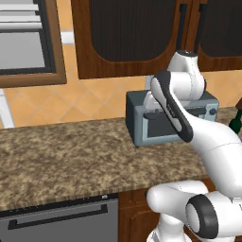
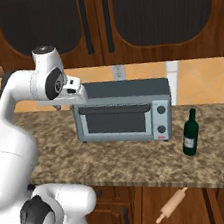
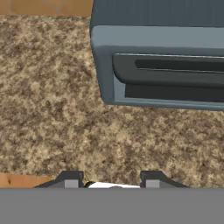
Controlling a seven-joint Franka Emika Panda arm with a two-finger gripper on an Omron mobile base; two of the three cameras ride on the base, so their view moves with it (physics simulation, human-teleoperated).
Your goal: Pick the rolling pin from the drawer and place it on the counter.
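Below counter (image 2: 142,165), rolling pin (image 2: 171,205), untouched.

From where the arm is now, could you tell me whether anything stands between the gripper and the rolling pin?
Yes. The gripper hovers above the counter at the toaster oven's front left corner, while the rolling pin lies below the counter's front edge, right of the arm. The worktop stands between them.

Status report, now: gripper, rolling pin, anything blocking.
Gripper open, empty, above the counter by the toaster oven. Rolling pin lies tilted below the counter edge, untouched. Bottle stands right of the oven, apart from it.
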